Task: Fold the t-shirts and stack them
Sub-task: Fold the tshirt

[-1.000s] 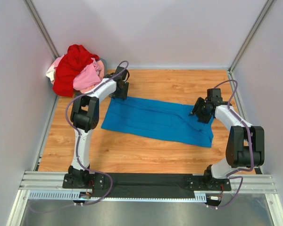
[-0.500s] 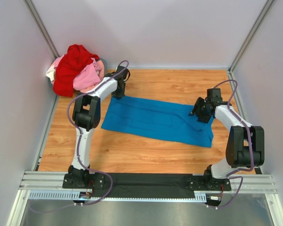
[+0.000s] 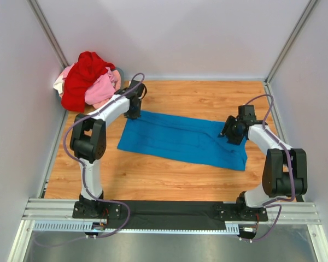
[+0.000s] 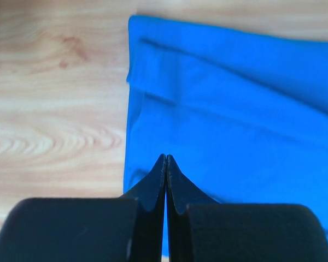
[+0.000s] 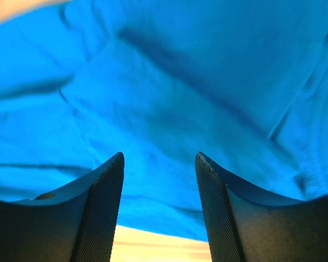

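From above, the blue t-shirt (image 3: 180,139) lies flat as a long folded strip across the middle of the table (image 3: 169,174), running from the far left down towards the right edge. Up in the far left corner sits a heap: the red t-shirt (image 3: 82,76) on top, the pink t-shirt (image 3: 101,90) spilling out on its right side, and a whitish t-shirt (image 3: 58,85) just peeking out at the left. The left arm (image 3: 106,109) reaches to the strip's far left corner, with the left jaws above the cloth there. The right arm (image 3: 265,136) bends in from the right edge, with the right jaws over the strip's right end.

Over to the left wrist: the two fingers (image 4: 153,183) are pressed together to a single point, no gap between them. That point sits over the blue t-shirt (image 4: 235,120) just inside its edge, with bare table (image 4: 54,109) off to the side. A folded hem runs across the cloth's near corner. Whether any cloth is pinched in the left jaws, you can't tell from here.

Now the right wrist: blue t-shirt (image 5: 164,82) fills nearly the whole view, rumpled and creased. The fingers (image 5: 101,185) stand clearly apart, so the right jaws are open and have hold of nothing. Cloth shows through the gap, and a sliver of table (image 5: 153,248) shows low between them
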You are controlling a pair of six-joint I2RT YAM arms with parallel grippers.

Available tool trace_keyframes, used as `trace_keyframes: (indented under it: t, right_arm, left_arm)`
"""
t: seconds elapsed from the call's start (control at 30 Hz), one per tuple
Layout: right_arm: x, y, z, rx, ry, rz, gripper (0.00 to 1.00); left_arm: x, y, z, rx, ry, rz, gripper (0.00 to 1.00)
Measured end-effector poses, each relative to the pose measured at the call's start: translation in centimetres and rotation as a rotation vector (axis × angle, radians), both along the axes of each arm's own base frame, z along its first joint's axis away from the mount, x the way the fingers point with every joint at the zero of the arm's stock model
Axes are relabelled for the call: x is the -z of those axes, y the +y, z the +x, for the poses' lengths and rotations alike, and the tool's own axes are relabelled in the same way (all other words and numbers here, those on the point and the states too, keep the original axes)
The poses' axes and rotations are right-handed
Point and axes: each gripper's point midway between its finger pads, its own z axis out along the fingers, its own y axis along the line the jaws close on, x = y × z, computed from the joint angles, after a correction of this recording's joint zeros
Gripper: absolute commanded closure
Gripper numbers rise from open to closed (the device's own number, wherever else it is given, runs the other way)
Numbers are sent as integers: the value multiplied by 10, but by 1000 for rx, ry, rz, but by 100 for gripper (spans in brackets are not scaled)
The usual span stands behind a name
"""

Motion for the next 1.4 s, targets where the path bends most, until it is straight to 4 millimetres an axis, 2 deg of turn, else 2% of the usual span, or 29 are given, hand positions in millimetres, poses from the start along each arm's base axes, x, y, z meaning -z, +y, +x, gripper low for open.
trace_keyframes:
  t: [0.1, 0.2, 0.27, 0.3, 0.33, 0.37, 0.43, 0.47, 0.53, 0.63, 0.67, 0.73, 0.83, 0.93, 1.03, 1.23, 1.3, 1.4]
  right_arm:
    - [5, 10, -15, -30, 13, -8, 45]
    - [4, 22, -24, -70, 13, -26, 45]
    - [1, 28, -24, -90, 2, -32, 45]
    - [0, 30, -24, -97, -1, -35, 45]
    - [-2, 31, -23, -100, -6, -36, 46]
    - [-5, 32, -21, -101, -9, -35, 55]
    - [-16, 36, -11, -111, -37, -29, 63]
    - [-24, 39, -3, -118, -52, -27, 76]
    - [-40, 52, 20, -156, -90, -27, 87]
    - [-62, 91, 62, -245, -145, -22, 94]
    - [-66, 104, 73, -272, -162, -19, 98]
    - [-67, 131, 83, -331, -164, -12, 98]
    - [-55, 164, 91, -404, -140, 9, 99]
    - [-35, 187, 95, -458, -98, 18, 100]
    - [-9, 204, 95, -499, -43, 19, 100]
    - [21, 217, 87, -540, 24, 20, 100]
    - [25, 217, 86, -543, 36, 18, 100]
    - [25, 216, 85, -548, 36, 17, 100]
  left_arm:
    - [-19, -7, -15, 19, -36, -13, 100]
    - [-33, -24, -24, 58, -71, -10, 100]
    - [-36, -37, -26, 84, -86, -13, 79]
    - [-35, -42, -27, 93, -87, -20, 73]
    - [-35, -47, -28, 106, -86, -19, 73]
    - [-35, -50, -28, 113, -75, -20, 73]
    - [-38, -57, -16, 114, -84, -26, 79]
    - [-41, -61, -7, 112, -95, -32, 81]
    - [-45, -69, 10, 111, -118, -52, 85]
    - [-50, -80, 25, 114, -133, -90, 90]
    - [-50, -81, 25, 115, -130, -100, 91]
    - [-48, -83, 19, 118, -116, -114, 92]
    - [-38, -75, -3, 120, -72, -114, 92]
    - [-31, -56, -45, 123, -13, -102, 93]
    - [-38, -38, -85, 124, -5, -110, 96]
    - [-56, -16, -136, 118, -61, -157, 96]
    - [-55, -11, -146, 116, -63, -159, 96]
    - [-53, -10, -148, 113, -60, -160, 96]
